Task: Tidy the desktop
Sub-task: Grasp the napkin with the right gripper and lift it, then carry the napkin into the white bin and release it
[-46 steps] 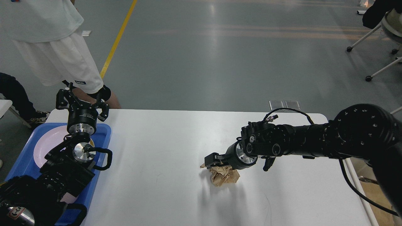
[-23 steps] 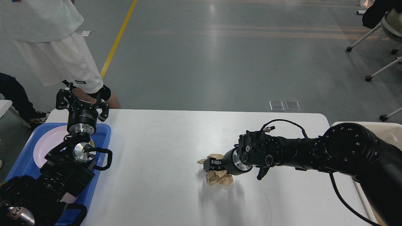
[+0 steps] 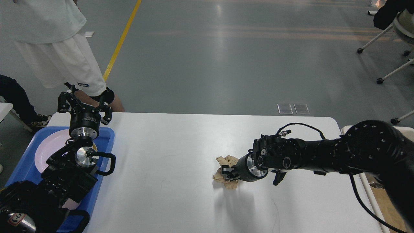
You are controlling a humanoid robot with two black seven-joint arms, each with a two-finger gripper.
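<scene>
On the near half of the desktop (image 3: 168,181), the right gripper (image 3: 227,171) is now found buried in the crumpled brown paper (image 3: 226,161), its fingers drawn in around the wad where half a second ago they lay across its top. A grasp is judged made; removal of the litter appears next. Farther left, the left gripper (image 3: 84,102) is seen spread wide and empty above the blue tray (image 3: 106,137), unchanged.

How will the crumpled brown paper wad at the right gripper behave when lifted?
The crumpled brown paper wad looks light, probably lifting easily. Its creased folds suggest it will crush in the right gripper, not resist. Irregular shape: unlikely to roll across the white desktop.
</scene>
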